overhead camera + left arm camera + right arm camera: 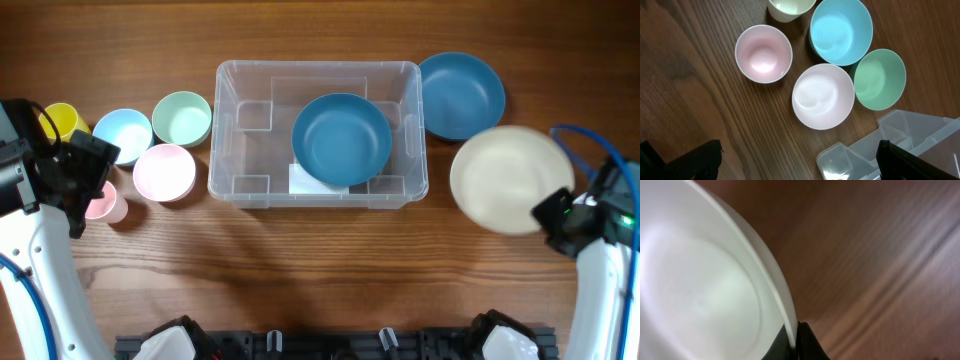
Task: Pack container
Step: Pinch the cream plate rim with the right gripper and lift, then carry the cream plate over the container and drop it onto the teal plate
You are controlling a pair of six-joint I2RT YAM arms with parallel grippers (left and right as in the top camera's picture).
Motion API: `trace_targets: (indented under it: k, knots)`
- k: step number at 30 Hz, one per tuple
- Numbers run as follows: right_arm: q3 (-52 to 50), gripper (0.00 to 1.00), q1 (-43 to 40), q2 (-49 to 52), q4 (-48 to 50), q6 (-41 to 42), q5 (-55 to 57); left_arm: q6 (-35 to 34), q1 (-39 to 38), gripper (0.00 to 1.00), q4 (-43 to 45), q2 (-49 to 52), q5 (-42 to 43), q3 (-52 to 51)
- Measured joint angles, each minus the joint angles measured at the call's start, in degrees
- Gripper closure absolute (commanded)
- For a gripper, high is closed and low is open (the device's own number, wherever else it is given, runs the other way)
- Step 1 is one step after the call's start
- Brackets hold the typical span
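One cream plate pinched; container lies left of my right gripper.
The right gripper is clamped on the cream plate's near rim, and my left gripper hangs spread wide above the bowls, gripping nothing. The container sits just left of the plate, with a blue plate inside. I judge it light, stiff, slick plastic that is likely to slide, so I'd grip its rim.

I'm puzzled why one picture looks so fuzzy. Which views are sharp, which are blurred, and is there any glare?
Right wrist view: the grain of the wood table is smeared, and the cream plate looks soft. Left wrist view: sharp, with bright highlights inside the light blue bowl and the pale pink bowl. Overhead view: sharp except for the blurred right gripper and cream plate, and evenly lit, with a faint sheen on the clear container.
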Motion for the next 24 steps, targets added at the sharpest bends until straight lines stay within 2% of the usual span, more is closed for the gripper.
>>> trace_targets:
  k: [6, 11, 17, 24]
  knots:
    - [11.3, 0.96, 0.0, -10.1, -0.3, -7.2, -8.5, 0.0, 0.0, 0.00, 0.0, 0.0, 0.0, 0.0]
    - [15.5, 0.96, 1.5, -13.6, 3.6, -12.5, -19.8, 0.0, 0.0, 0.00, 0.0, 0.0, 0.0, 0.0]
    - [15.8, 0.96, 9.0, -11.1, 9.2, -14.9, -25.6, 0.0, 0.0, 0.00, 0.0, 0.0, 0.0, 0.0]
    - [15.8, 0.96, 26.5, -1.0, 17.6, -16.0, -21.8, 0.0, 0.0, 0.00, 0.0, 0.0, 0.0, 0.0]
